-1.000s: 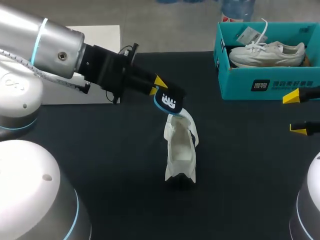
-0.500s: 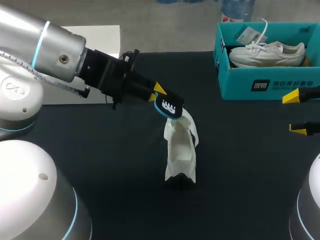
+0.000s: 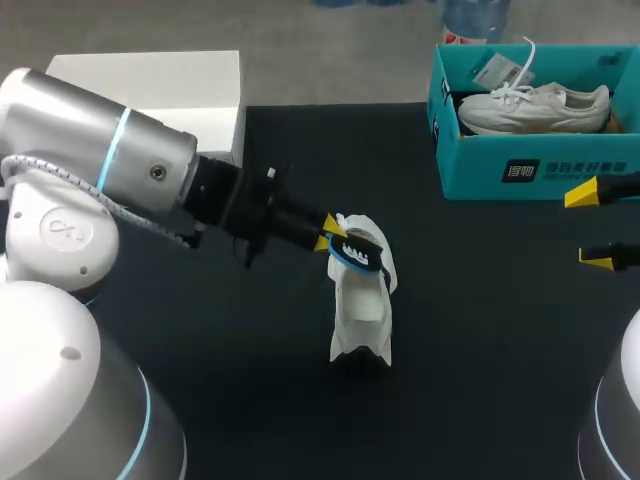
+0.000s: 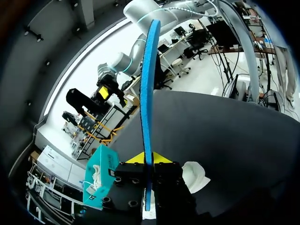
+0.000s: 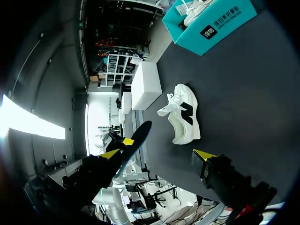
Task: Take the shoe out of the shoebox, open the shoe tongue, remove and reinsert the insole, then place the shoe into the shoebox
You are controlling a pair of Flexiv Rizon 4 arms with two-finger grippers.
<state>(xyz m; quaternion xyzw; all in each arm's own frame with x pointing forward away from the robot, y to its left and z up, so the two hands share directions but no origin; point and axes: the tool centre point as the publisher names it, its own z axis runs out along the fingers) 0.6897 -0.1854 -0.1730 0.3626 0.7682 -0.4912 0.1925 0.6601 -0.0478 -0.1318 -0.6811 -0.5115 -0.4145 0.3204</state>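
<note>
Shoebox [image 3: 480, 165] — cut off rightward.

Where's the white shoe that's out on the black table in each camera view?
Head view: the white shoe is mid-table, by the left gripper.
Left wrist view: shoe beside that gripper, partly hidden.
Right wrist view: shoe ahead of the right gripper.
Shared landmark: teal cardboard shoebox.

White fabric shoe [image 3: 362, 310], blue-rimmed black foam insole [image 3: 357, 250] and teal cardboard shoebox [image 3: 470, 165] on a matt black tabletop [image 3: 500, 350].
The shoe shows a black patch on its side in the right wrist view. The insole's black top carries a white printed pattern. The shoebox bears a dark label with white print and holds a second white shoe [image 3: 535, 105]. The left gripper [image 3: 326, 233] and right gripper [image 3: 592, 226] have yellow tips. The silver left arm [image 3: 110, 160] wears a light-blue ring.
</note>
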